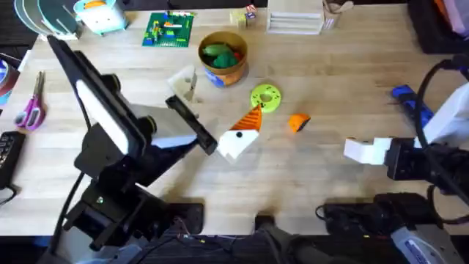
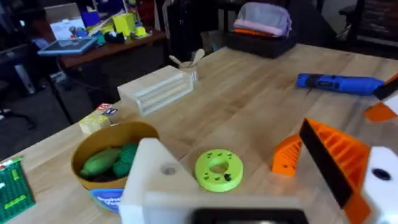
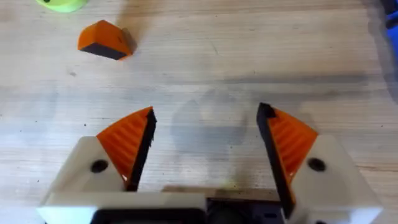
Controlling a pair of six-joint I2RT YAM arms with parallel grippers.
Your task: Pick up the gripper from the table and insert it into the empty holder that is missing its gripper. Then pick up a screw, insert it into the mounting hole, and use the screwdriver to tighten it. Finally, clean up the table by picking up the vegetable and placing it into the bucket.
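The gripper (image 1: 298, 122) lies loose (right pincer (image 3: 205, 146) spread) on table.

Overhead: fixed above the arm bases, looks down and forward across the desk (image 1: 330, 81). Left wrist: low, near the desk, faces across it toward the room behind. Right wrist: close, almost straight down. All three share the loose orange wedge (image 1: 298, 122) and green disc (image 1: 265, 97).
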